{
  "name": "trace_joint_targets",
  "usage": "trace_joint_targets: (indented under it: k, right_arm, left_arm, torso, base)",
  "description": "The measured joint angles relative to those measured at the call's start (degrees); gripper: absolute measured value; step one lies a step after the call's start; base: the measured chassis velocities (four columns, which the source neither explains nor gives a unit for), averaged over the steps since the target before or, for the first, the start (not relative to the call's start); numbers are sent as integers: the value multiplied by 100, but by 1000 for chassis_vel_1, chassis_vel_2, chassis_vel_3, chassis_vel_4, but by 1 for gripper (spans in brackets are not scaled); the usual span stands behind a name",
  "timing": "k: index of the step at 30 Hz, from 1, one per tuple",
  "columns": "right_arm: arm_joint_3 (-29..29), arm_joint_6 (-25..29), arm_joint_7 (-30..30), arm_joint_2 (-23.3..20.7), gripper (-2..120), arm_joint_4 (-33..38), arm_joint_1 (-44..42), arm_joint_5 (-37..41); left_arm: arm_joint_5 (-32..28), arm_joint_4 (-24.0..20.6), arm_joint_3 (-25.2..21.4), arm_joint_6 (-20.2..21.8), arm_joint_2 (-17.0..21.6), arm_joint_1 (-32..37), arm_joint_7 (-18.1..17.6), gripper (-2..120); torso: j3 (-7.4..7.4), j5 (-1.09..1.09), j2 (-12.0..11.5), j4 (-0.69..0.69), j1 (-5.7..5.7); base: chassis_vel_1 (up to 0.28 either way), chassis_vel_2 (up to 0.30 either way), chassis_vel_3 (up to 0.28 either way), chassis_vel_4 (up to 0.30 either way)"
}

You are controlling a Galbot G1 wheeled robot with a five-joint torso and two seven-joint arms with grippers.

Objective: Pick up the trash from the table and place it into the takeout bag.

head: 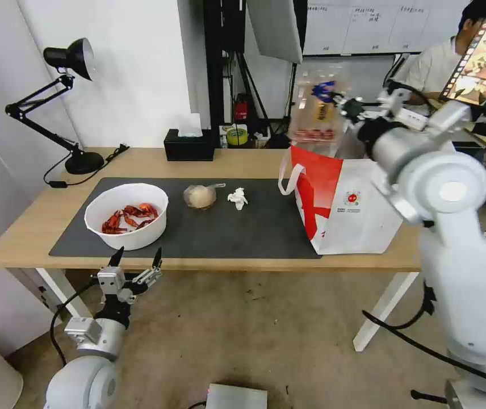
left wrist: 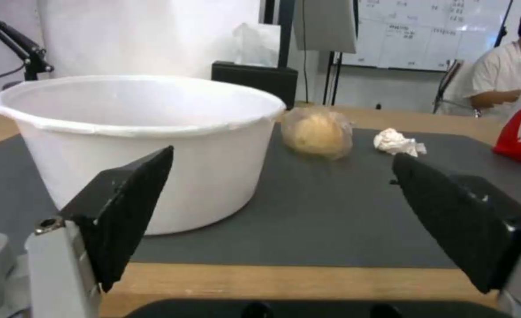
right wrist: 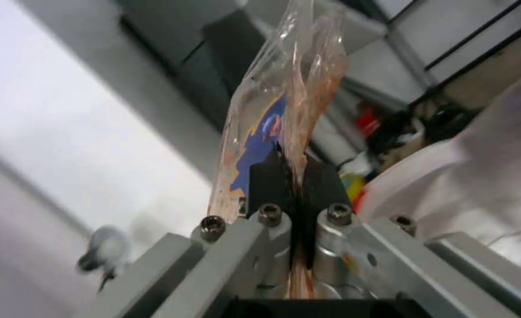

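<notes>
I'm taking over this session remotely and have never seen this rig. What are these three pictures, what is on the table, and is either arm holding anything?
It is a two-armed wheeled robot. The head camera looks down on the table; each wrist carries its own camera. The right gripper is shut on a clear plastic bag, held above the takeout bag. The left gripper waits open at the table's near edge, before the white bowl of crayfish shells. On the dark mat also lie a plastic-wrapped bun and a crumpled tissue.
</notes>
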Motion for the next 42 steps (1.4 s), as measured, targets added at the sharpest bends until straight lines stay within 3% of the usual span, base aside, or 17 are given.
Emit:
trace_joint_targets:
  k: [9,27,36,42]
  right_arm:
    - [343,88,63,-227,0,-285,-196,5]
    - [103,175,740,89,0,-680,-242,-287]
    - [78,147,791,119,0,-708,-214,-318]
    - [79,130,786,111,22,-679,-235,-317]
  left_arm:
    - [1,-114,39,0,-25,80,9,100]
    - [102,-141,117,-104,-124,227,134,100]
    - [122,-65,142,-136,-145,218,146,100]
    - [126,-33,161,-139,-150,190,150,100]
  torso:
    - [0,0,0,0,0]
    - [0,-1,0,1,0]
    - [1,-1,0,1,0]
    - [1,-1,0,1,0]
  base:
    - [0,0,0,0]
    - [0,0,0,0]
    - [0,0,0,0]
    - [0,0,0,0]
